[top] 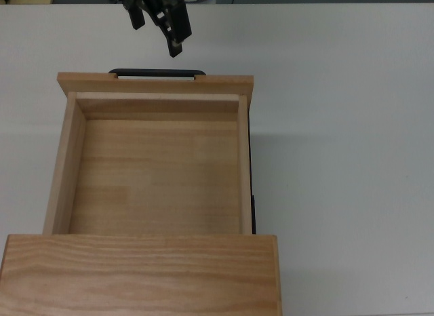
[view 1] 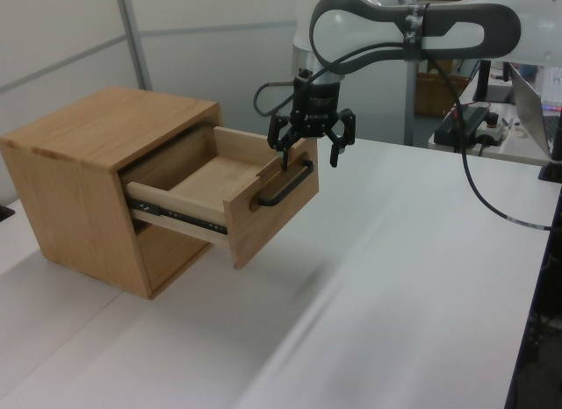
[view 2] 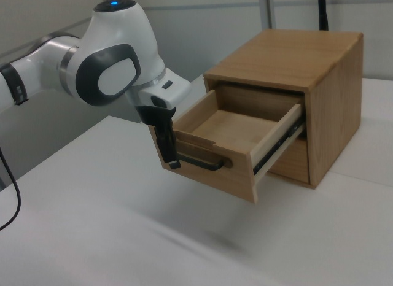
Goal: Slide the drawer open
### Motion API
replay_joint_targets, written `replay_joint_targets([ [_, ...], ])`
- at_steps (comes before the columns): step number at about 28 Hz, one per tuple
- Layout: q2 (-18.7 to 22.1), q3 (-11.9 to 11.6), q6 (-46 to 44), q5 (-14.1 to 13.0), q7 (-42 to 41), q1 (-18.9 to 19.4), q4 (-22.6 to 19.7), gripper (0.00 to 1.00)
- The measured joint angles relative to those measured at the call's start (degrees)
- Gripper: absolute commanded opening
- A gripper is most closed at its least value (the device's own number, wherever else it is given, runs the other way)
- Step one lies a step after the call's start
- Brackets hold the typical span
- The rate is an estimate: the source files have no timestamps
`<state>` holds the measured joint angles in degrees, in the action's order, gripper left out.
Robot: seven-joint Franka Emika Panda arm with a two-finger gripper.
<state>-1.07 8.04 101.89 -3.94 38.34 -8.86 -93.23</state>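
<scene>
The light wooden drawer point(top: 156, 167) stands pulled well out of its cabinet point(top: 135, 275), its inside bare. Its thin black bar handle point(top: 157, 72) runs along the front panel point(view 1: 268, 211). My gripper point(top: 157, 28) hangs open just above and beyond the handle, touching nothing. In the left view the gripper point(view 1: 307, 152) has its fingers point(view 1: 335, 151) spread wide over the handle point(view 1: 283, 186). In the right view the gripper point(view 2: 170, 156) is seen edge-on beside the handle point(view 2: 206, 164), a little in front of the drawer point(view 2: 233, 129).
The cabinet point(view 1: 97, 137) sits on a white table point(view 1: 378, 295) that stretches out in front of the drawer. A black cable point(view 1: 492, 194) trails from the arm along the left view's right. Desks with equipment point(view 1: 479, 124) stand behind the table.
</scene>
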Motion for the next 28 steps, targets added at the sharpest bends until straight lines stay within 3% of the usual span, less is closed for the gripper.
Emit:
replay_joint_targets([
  [16, -0.37, -0.3, -3.81, 0.43, -32.29, -0.57, -0.47, 1.0],
  [28, -0.95, -0.3, -7.32, 2.05, -44.53, -0.62, -0.53, 1.0],
])
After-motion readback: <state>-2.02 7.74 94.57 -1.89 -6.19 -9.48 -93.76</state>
